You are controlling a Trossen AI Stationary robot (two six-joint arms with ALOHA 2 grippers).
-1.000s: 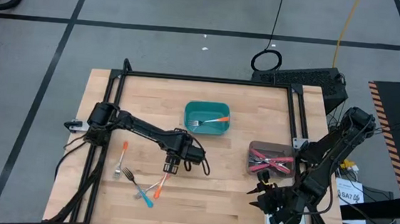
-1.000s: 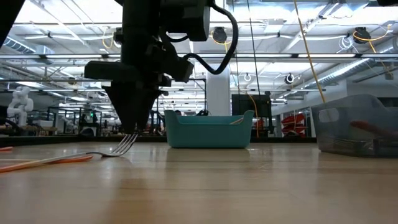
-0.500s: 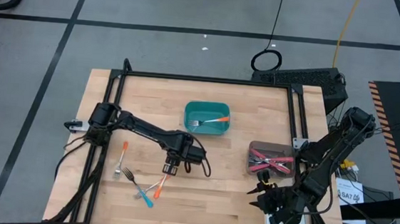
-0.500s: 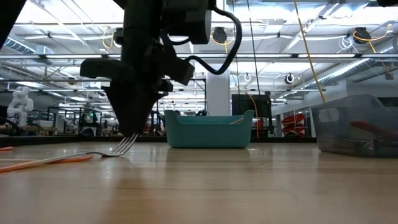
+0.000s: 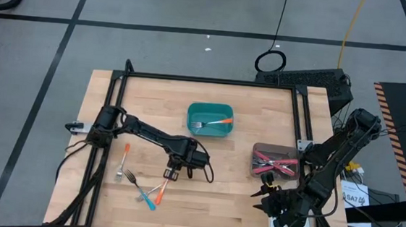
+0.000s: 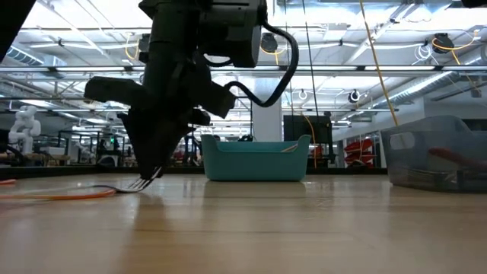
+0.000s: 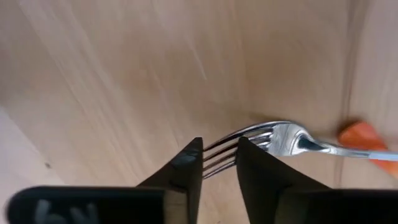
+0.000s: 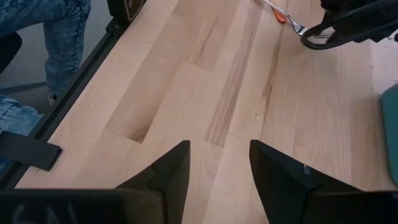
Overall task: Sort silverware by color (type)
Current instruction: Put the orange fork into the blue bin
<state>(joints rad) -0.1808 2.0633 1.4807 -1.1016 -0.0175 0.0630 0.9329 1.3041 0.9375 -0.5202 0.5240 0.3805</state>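
Observation:
An orange-handled fork (image 5: 161,190) of the silverware lies flat on the wooden table, its tines pointing toward the far edge. My left gripper (image 5: 170,175) points straight down over that tine end, open by a narrow gap, and the tine tips (image 7: 214,163) lie in the gap. Another orange fork (image 5: 125,154), a teal-handled fork (image 5: 147,201) and one more fork (image 5: 131,174) lie on the table to its left. My right gripper (image 8: 219,162) hangs open and holds nothing, above the table's near right part. My left gripper comes at the orange fork from above, with its fingers on either side of the tine tips (image 7: 211,167). One fingertip (image 7: 244,149) stands over the tines near the fork's head, and I cannot tell whether both fingers touch. The fork lies on the table, handle (image 7: 364,137) flat.
A teal bin (image 5: 190,120) at the far middle holds an orange fork. A clear grey bin (image 5: 257,150) on the right holds red forks. A black frame (image 5: 191,78) borders the table. A person's legs (image 8: 37,25) show beyond the table's edge.
My left gripper has sunk a little onto the fork's tine end and rolled slightly. The orange fork has turned a bit on the table, and its tines sit lower than before. My right arm has kept still.

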